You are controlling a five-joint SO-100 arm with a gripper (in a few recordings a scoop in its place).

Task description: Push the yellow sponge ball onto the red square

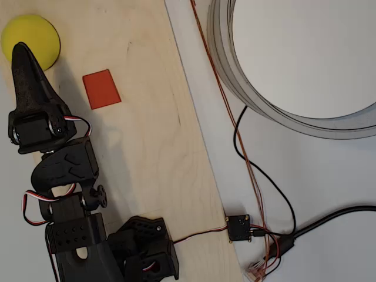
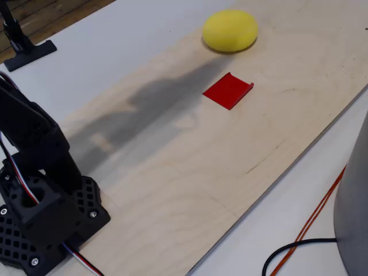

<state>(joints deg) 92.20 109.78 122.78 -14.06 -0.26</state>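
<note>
Overhead view, left to right. Bright yellow round foam sponge ball (image 1: 30,40) sits at the top-left corner of the pale plywood worktop (image 1: 147,147). Black two-finger pincer (image 1: 22,56), tip overlapping the ball's lower edge from above; the jaws are shut, nothing seen held. Small flat orange-red square patch (image 1: 101,89) lies near, right of and below the ball, apart from it.

Judgement: ball not yet on patch. Get the tip behind the ball's far-left side, low, then sweep slowly toward the patch; foam may roll past, so stop early.
</note>
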